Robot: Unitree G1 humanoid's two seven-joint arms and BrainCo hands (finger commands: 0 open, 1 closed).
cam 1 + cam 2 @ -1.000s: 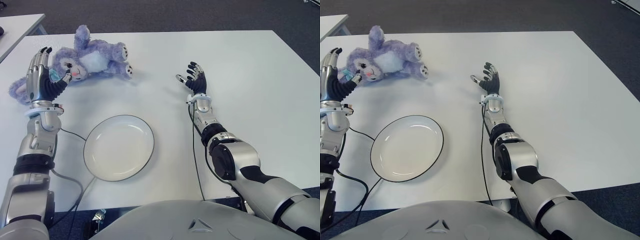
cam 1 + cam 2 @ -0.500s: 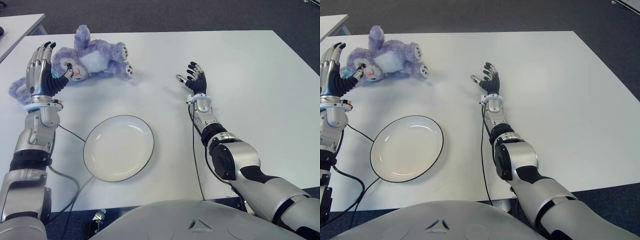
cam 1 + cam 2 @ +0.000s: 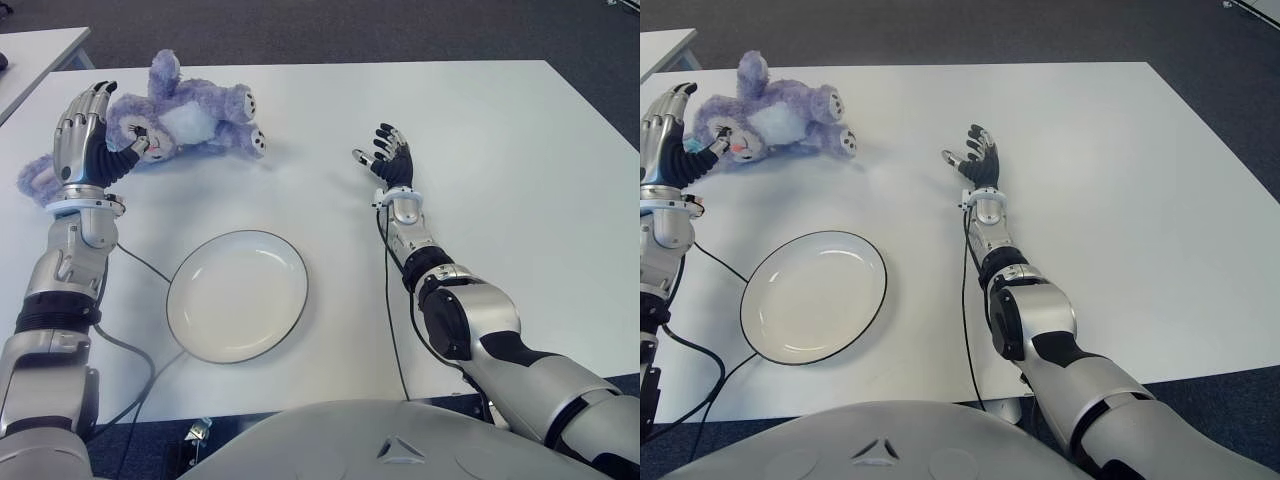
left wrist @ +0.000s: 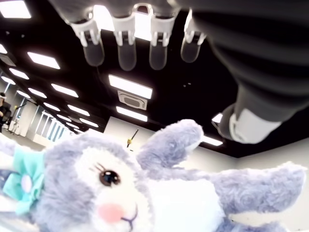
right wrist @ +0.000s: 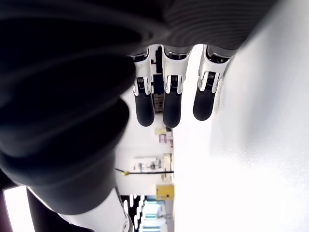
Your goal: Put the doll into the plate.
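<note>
While my left hand (image 3: pixel 85 135) hovers open just beside the doll's head, I judge I'm at the reach, with no grasp made. The doll (image 3: pixel 185 115) lies on the table (image 3: pixel 500 150), beyond the plate (image 3: pixel 237 295). Next I close around its body and carry it nearer. My right hand (image 3: pixel 388 160), open, idles well right of the doll. Contact under my left palm is hidden.

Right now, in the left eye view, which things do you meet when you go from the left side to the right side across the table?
Left robot hand, open at the doll's head → purple doll → white plate, nearer the robot → right robot hand, open, on the white table.
</note>
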